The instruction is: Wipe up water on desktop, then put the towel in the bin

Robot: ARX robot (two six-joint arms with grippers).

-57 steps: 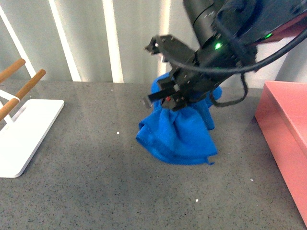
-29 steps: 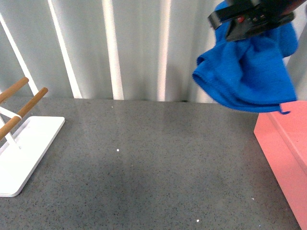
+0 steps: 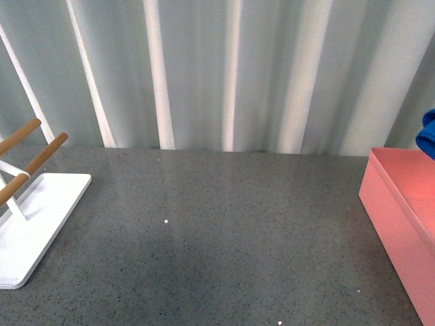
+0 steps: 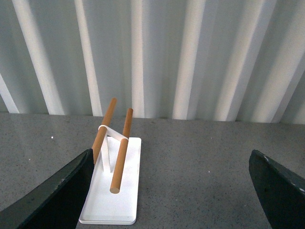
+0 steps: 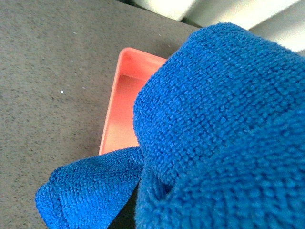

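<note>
**Towel above bin, drop still to be made**

No water is seen on the tabletop [image 3: 224, 231], so the wiping is judged done. The towel [image 5: 219, 124] is held above the bin [image 5: 114, 109] and has not yet been dropped in. The right fingers are hidden by the cloth and are presumed clamped on it. The left fingers [image 4: 57, 191] are spread wide and empty. No writing can be read.

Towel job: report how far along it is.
Done, apparently: the desktop shows no puddle in view. In hand: the towel hangs bunched in the air over the bin, evidently held by the right gripper, which it hides. To do: release it into the bin, which looks empty where visible. The left gripper is open and idle.
</note>
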